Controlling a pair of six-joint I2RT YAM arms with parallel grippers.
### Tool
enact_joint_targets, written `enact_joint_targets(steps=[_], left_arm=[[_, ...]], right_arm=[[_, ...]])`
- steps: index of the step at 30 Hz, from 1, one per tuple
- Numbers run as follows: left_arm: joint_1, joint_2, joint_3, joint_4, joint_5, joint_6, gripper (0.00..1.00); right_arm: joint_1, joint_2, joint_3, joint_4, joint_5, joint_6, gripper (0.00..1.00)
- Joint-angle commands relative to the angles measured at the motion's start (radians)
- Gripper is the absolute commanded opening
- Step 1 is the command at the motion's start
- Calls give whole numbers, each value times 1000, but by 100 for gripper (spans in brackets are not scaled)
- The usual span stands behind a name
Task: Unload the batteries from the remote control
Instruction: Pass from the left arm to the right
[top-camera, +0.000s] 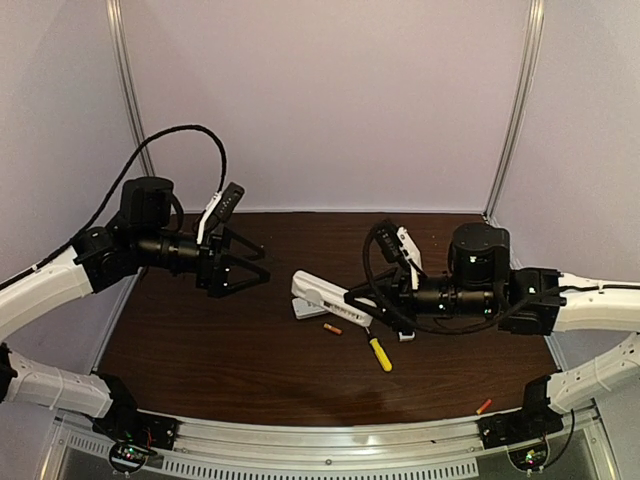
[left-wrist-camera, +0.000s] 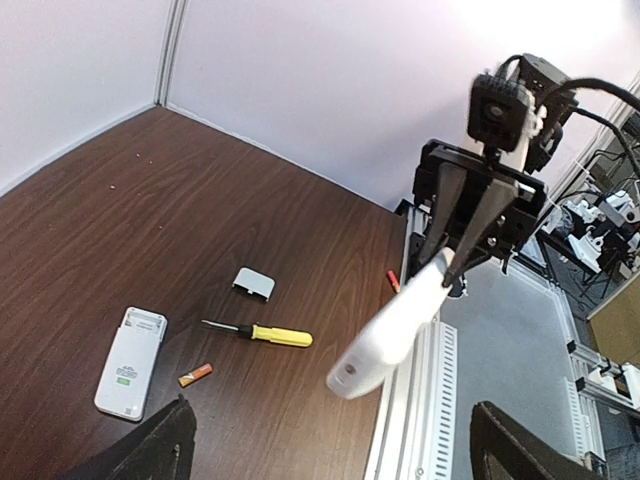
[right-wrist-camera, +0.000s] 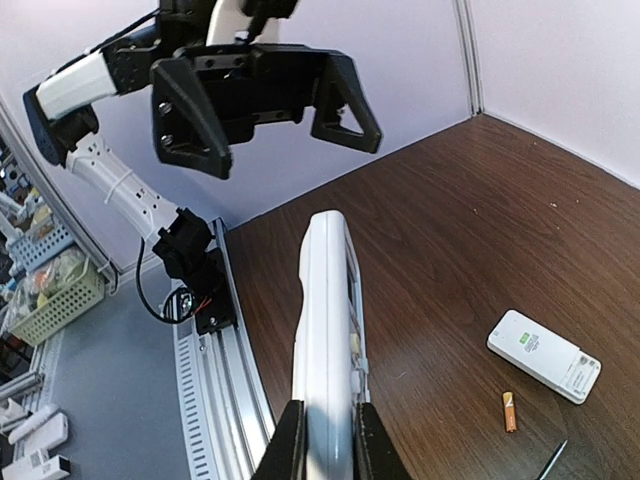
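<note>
Diffuse light from above, shadows soft. Pale walls (top-camera: 320, 100) read faintly violet. Dark table (top-camera: 250, 370) carries a dull sheen near the front. Left wrist view: wall blown out at upper right, white remote (left-wrist-camera: 385, 335) blurred at its near end. Wrist views bow lines at edges.

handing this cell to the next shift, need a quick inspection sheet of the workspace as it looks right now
surface: dark brown wooden table, no spills seen
job's things: slim white plastic remote held in the air; second white remote lying flat; small orange-red battery beside it; second battery near right arm's base
clutter: yellow-handled screwdriver; small white rectangular cover
grippers: left gripper open, empty; right gripper shut on the raised remote
cables: black cable looping above left arm
surroundings: pale walls, metal frame post
</note>
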Motion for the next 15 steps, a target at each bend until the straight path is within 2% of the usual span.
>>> enact_joint_targets(steps=[1,5,10,15], left_arm=[[9,-39,-10,-19,-22,77,97],[18,-36,1,-19,75,78,97],[33,28,15,-9,163,-9,97],[34,30,-34,43,56,-79,97]], right_arm=[[-78,0,7,43,-56,156,0],[-175,21,41,41,-188,268,0],[-310,60,61,68,-371,469,0],[-381,102,56,146,-470,609,0]])
